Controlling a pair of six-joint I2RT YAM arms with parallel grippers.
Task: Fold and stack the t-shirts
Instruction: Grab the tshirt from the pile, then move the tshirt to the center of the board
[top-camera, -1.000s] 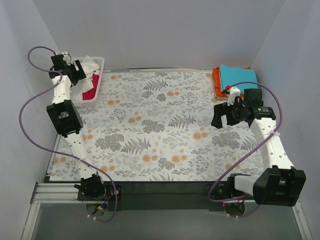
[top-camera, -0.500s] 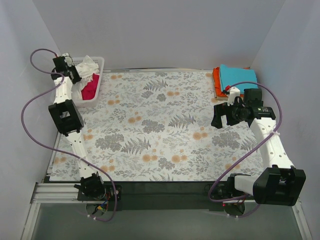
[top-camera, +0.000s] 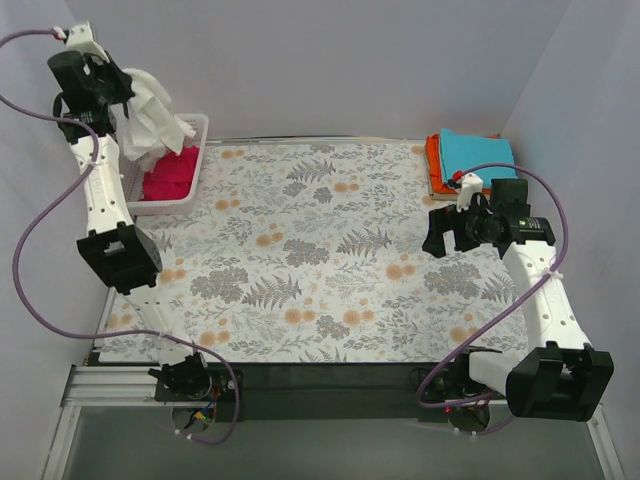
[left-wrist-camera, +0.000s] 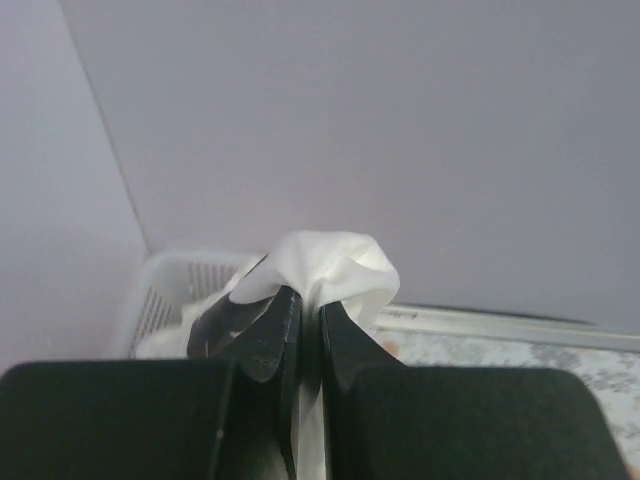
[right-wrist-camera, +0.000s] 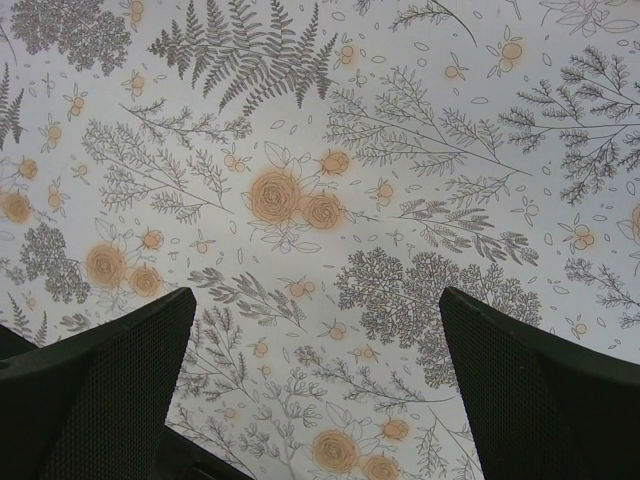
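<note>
My left gripper (top-camera: 118, 88) is raised high above the white mesh basket (top-camera: 185, 198) at the back left. It is shut on the off-white t-shirt (top-camera: 152, 118), which hangs down from it in a bunch. In the left wrist view the cloth (left-wrist-camera: 330, 265) bulges out past the closed fingertips (left-wrist-camera: 285, 310). A magenta t-shirt (top-camera: 172, 176) lies crumpled in the basket. Teal (top-camera: 478, 152) and orange (top-camera: 433, 160) t-shirts lie folded in a stack at the back right corner. My right gripper (top-camera: 441, 240) hovers open over the bare floral covering (right-wrist-camera: 330, 200), holding nothing.
Pale walls close in the table on the left, back and right. The basket's rim (left-wrist-camera: 180, 265) shows to the left of the held cloth in the left wrist view. The floral covering (top-camera: 320, 250) spans the table between the basket and the stack.
My left gripper closed on the off-white t-shirt in the basket and lifted it high up and to the left, uncovering more of the magenta shirt. The right arm stayed still.
</note>
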